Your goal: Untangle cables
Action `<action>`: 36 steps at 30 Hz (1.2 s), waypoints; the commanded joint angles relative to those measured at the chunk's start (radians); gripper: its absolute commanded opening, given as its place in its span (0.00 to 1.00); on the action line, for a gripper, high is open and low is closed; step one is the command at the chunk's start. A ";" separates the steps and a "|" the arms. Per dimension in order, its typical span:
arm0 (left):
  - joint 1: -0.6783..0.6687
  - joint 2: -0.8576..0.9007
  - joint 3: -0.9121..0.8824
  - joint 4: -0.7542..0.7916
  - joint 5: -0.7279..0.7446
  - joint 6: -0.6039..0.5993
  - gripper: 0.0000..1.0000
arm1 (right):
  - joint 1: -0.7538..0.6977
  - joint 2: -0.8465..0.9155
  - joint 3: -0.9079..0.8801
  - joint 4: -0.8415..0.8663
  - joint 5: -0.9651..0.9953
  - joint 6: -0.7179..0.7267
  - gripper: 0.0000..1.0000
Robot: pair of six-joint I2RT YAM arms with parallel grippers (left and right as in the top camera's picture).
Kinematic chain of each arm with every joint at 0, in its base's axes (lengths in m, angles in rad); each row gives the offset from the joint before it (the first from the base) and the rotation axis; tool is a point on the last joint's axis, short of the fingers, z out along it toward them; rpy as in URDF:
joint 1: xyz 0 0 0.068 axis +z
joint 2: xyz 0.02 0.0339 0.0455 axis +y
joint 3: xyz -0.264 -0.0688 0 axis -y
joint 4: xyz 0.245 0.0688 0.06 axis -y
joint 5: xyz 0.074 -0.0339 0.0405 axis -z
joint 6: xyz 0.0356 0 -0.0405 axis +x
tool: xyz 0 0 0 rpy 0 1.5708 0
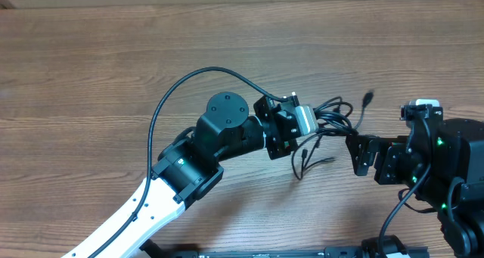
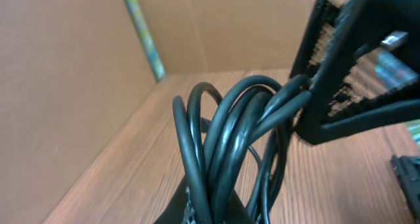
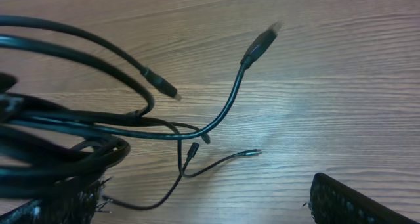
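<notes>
claws: 2 | left claw (image 1: 308, 122) clamped shut on cables (image 1: 335, 120) | right claw (image 1: 357, 153) spread wide, empty | cables: one tangle, strand count unreadable | far plug (image 3: 262, 41) blurred

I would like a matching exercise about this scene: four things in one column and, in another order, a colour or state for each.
Column 1
1. left gripper
2. right gripper
3. cables
4. table

Column 2
a. brown, with wood grain
b. open, holding nothing
c. black, in tangled loops
d. shut on the cables

Pairs: 1-d, 2-b, 3-c, 4-a
</notes>
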 commanded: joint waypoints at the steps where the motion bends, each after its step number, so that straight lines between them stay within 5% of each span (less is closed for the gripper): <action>1: -0.002 -0.023 0.012 0.025 0.108 -0.011 0.04 | -0.002 -0.006 0.000 0.010 0.059 -0.003 1.00; 27: 0.059 -0.023 0.012 0.031 0.167 -0.079 0.04 | -0.002 -0.006 0.000 0.062 0.040 -0.003 1.00; 36: 0.059 -0.023 0.012 0.030 0.022 -0.190 0.04 | -0.002 -0.006 0.001 0.047 0.040 -0.003 1.00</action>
